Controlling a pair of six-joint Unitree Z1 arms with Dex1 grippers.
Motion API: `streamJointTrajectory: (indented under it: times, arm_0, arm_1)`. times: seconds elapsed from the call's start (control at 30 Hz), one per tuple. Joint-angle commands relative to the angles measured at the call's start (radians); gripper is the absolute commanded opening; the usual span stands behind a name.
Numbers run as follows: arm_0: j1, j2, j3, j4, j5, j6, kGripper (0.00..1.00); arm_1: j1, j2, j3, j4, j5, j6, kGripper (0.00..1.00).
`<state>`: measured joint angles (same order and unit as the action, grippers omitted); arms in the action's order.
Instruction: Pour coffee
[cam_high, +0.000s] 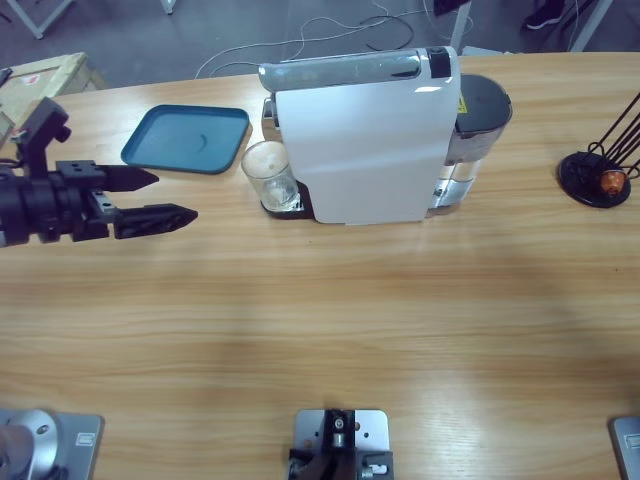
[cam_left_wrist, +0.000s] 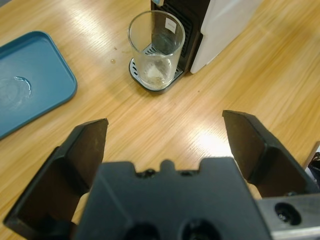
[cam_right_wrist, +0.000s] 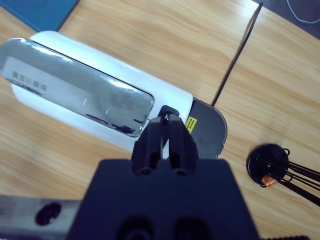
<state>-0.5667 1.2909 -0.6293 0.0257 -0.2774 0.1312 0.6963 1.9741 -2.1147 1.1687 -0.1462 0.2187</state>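
A clear glass tumbler (cam_high: 270, 174) (cam_left_wrist: 156, 47) stands on the drip tray under the spout of the white coffee machine (cam_high: 370, 140) (cam_left_wrist: 225, 25) (cam_right_wrist: 95, 95). A thin pale layer of coffee (cam_left_wrist: 154, 75) with foam lies at its bottom. My left gripper (cam_high: 175, 195) (cam_left_wrist: 165, 122) is open, low over the table to the left of the glass and apart from it, jaws pointing at it. My right gripper (cam_right_wrist: 169, 120) is shut and empty, hanging above the machine's top near its dark rear end. The right arm does not show in the high view.
A blue tray (cam_high: 185, 138) (cam_left_wrist: 30, 80) lies left of the machine, behind my left gripper. A black wire capsule holder (cam_high: 600, 178) (cam_right_wrist: 272, 165) with an orange capsule (cam_high: 612, 181) stands at the far right. A cardboard box (cam_high: 40, 78) sits at the back left.
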Motion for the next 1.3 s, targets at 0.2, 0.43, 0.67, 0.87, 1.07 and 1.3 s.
streamJointTrajectory:
  times: [0.2,0.43,0.67,0.87,1.07,1.3]
  arm_0:
    - [-0.012,0.024,-0.008,0.003,0.014,-0.007,0.996]
    - [-0.012,0.042,-0.005,-0.004,0.012,-0.007,0.996]
    - [-0.012,0.059,-0.007,-0.015,0.010,-0.007,0.996]
    - [-0.012,0.061,-0.007,-0.015,0.010,-0.007,0.996]
    - [-0.012,0.067,-0.009,-0.017,0.009,-0.007,0.996]
    - [-0.013,0.072,-0.013,-0.018,0.004,-0.007,0.996]
  arm_1:
    - [-0.034,0.093,-0.002,0.009,0.004,0.005,0.000]
    - [-0.033,0.098,0.001,0.009,0.012,0.004,0.000]
    - [-0.031,0.089,0.017,0.019,0.008,0.004,0.000]
    - [-0.031,0.088,0.020,0.022,0.016,0.004,0.000]
    - [-0.028,0.089,0.026,0.023,0.027,-0.002,0.000]
    - [-0.018,0.092,0.046,0.023,0.026,-0.001,0.000]
